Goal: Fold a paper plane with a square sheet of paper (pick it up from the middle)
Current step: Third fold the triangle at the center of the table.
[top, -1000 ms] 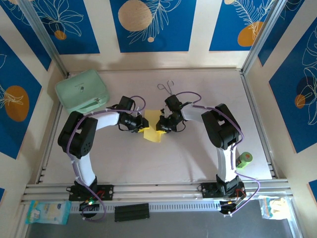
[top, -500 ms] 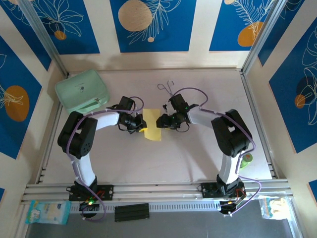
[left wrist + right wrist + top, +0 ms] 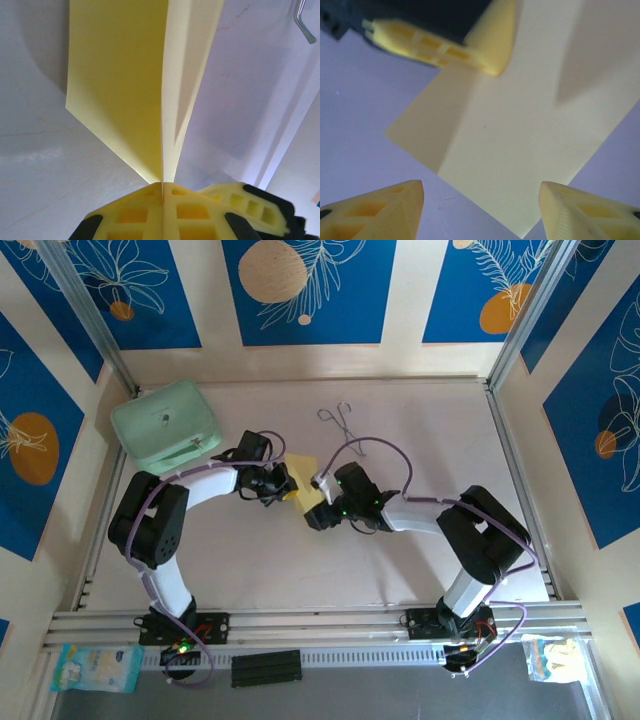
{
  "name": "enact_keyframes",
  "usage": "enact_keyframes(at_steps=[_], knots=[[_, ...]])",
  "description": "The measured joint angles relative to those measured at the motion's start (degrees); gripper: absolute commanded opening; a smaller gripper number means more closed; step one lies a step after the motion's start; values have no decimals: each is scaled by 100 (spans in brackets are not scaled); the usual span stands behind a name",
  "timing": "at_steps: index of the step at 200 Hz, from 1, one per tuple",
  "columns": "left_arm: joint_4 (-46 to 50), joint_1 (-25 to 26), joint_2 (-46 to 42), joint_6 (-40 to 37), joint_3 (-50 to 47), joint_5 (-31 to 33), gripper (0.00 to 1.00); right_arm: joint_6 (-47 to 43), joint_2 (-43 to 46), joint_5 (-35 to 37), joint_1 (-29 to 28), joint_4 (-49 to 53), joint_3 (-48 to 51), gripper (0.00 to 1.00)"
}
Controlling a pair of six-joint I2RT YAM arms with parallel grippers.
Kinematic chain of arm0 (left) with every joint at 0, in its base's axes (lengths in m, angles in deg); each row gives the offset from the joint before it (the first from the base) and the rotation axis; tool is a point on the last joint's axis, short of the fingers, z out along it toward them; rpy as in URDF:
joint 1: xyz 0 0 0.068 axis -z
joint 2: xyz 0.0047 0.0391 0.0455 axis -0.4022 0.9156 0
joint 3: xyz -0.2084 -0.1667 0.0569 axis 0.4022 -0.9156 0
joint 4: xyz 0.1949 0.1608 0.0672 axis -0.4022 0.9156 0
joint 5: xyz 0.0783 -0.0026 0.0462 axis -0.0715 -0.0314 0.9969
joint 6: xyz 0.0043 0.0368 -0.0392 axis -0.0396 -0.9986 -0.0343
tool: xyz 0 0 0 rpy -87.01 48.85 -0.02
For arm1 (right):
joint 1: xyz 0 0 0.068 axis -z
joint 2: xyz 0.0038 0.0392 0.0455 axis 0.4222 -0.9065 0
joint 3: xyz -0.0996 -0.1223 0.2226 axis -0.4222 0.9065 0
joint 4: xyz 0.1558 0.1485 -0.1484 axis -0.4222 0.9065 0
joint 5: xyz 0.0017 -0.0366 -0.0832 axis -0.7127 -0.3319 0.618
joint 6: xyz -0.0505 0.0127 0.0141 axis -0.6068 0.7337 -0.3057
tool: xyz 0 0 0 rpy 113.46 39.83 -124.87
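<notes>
The square sheet of paper (image 3: pixel 308 480) is yellow and folded, and it sits at mid-table. My left gripper (image 3: pixel 283 485) is shut on its left edge. In the left wrist view the paper (image 3: pixel 120 75) rises from the closed fingertips (image 3: pixel 150 195) as two layers that meet at a crease. My right gripper (image 3: pixel 315 515) is just in front of the paper, open and holding nothing. In the right wrist view its two yellow fingertips (image 3: pixel 395 205) stand wide apart below the flat paper (image 3: pixel 520 125). The left gripper's finger (image 3: pixel 445 45) pinches the sheet's left edge.
A mint-green case (image 3: pixel 165 422) lies at the back left of the table. Thin metal tongs (image 3: pixel 343 420) lie behind the paper, and their tip (image 3: pixel 305 25) shows in the left wrist view. The metal frame rail (image 3: pixel 300 620) runs along the near edge.
The right gripper has opened, left the paper's right side and swung round to its near side. The left gripper has closed on the paper and holds it alone.
</notes>
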Motion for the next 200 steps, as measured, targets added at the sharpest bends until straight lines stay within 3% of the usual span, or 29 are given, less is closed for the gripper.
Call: enact_keyframes(at_steps=[61,121,200], knots=[[2,22,0,96,0,0,5,-1211,-85,691,-474,-1198,203,67],[4,35,0,96,0,0,5,-1908,-330,1224,-728,-1679,280,63],[9,35,0,94,0,2,6,-2070,-450,1659,-769,-1860,354,39]])
